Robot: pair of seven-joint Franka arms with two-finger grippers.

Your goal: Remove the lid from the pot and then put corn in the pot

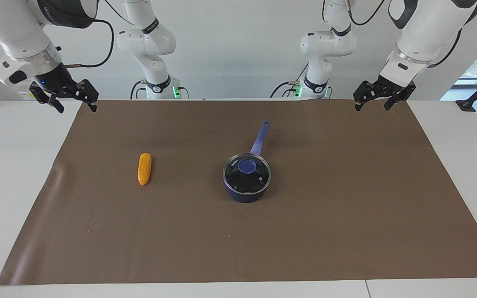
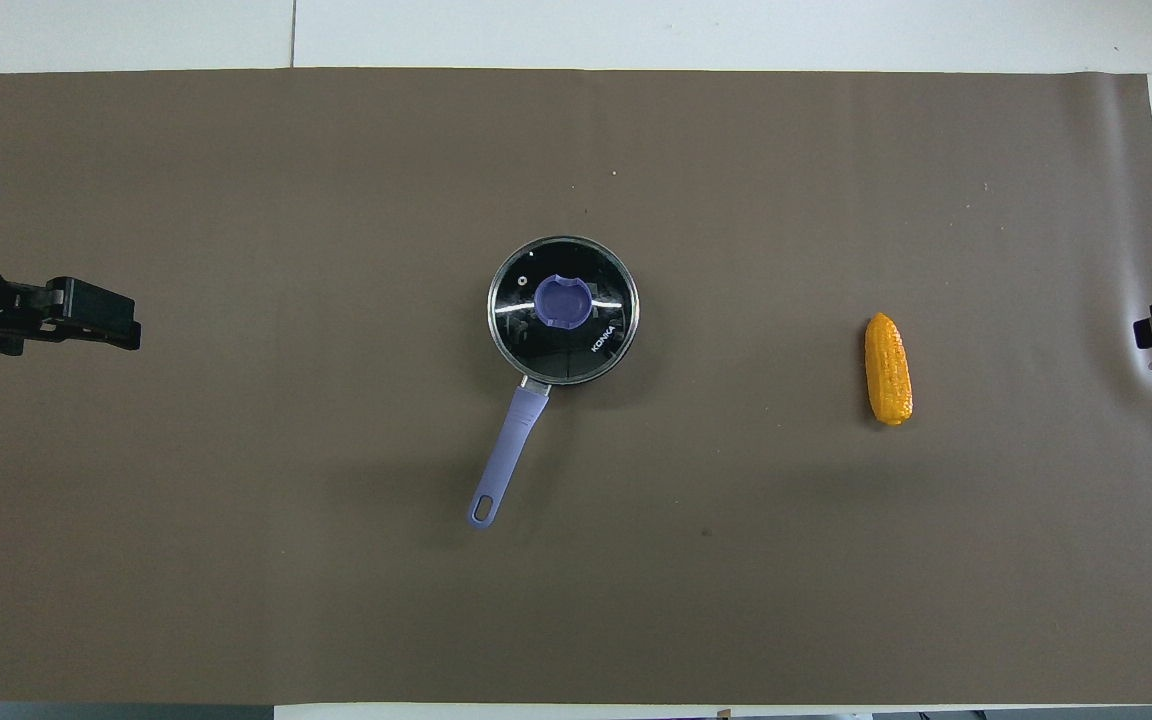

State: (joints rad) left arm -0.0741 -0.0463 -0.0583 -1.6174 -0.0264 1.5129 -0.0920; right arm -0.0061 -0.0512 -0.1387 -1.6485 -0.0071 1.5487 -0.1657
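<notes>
— Where's the pot [image 1: 244, 191]?
— Mid-mat on the bench [image 1: 15, 174], the lid [image 1: 246, 174] seated on it, blue knob [image 2: 563, 301] up. Its handle [image 1: 260, 138] points toward the robots.

— And the corn [image 1: 144, 169]?
— Lying well apart from the pot, toward the right arm's end of the bench.

— The hands?
— Both hang raised, holding nothing. The right hand [image 1: 75, 103] is by the middle of the brown mat's [image 1: 325, 231] edge past the corn from the pot, fingers spread. The left hand [image 1: 372, 103] waits by the middle of the mat's edge at the left arm's end, also spread.
</notes>
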